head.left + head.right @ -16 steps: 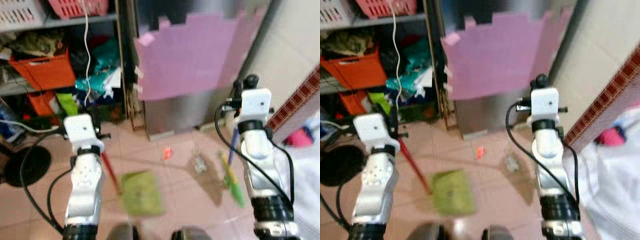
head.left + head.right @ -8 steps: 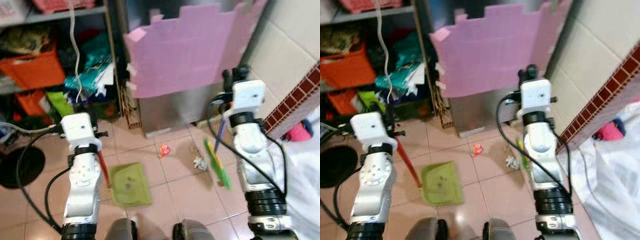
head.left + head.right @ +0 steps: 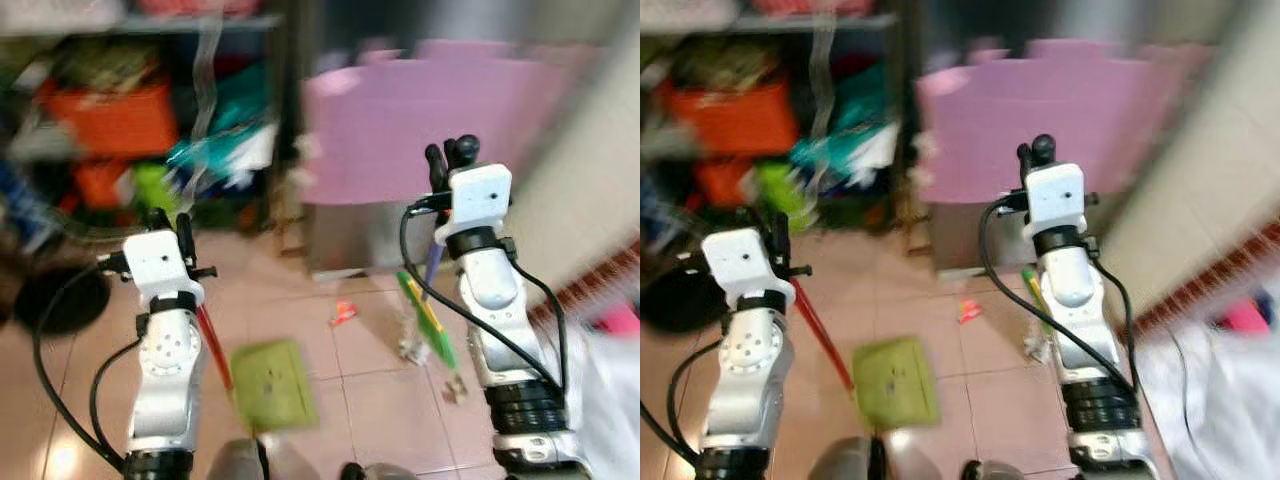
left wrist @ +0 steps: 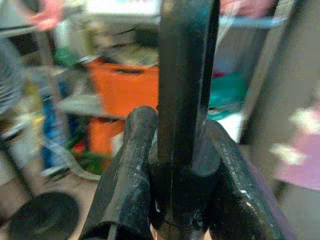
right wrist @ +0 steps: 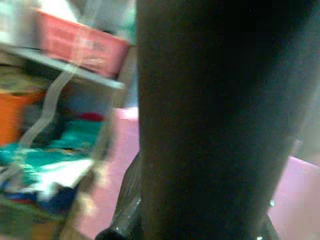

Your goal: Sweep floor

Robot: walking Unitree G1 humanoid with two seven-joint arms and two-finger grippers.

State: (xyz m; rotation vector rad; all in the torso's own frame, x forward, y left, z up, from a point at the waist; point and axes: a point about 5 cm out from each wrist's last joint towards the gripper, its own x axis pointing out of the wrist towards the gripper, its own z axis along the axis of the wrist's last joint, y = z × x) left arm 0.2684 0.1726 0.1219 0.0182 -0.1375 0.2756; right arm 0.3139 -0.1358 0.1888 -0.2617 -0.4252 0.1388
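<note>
Two tools in play: left gripper (image 4: 172, 165) clamped on dustpan (image 3: 272, 385) handle, pan near floor; right gripper (image 3: 452, 155) held broom (image 3: 425, 318) w/ stiff, blue shaft; grip high.

The two head views look forward and down from above both arms at a pink tiled floor (image 3: 370, 390), blurred, sharing the cluttered shelf (image 3: 120, 120) and the pink panel (image 3: 1060, 130) beyond. The left wrist view looks along its dark fingers (image 4: 135, 165) at very close range toward that shelf. The right wrist view, closer still, faces the shelf and panel.
</note>
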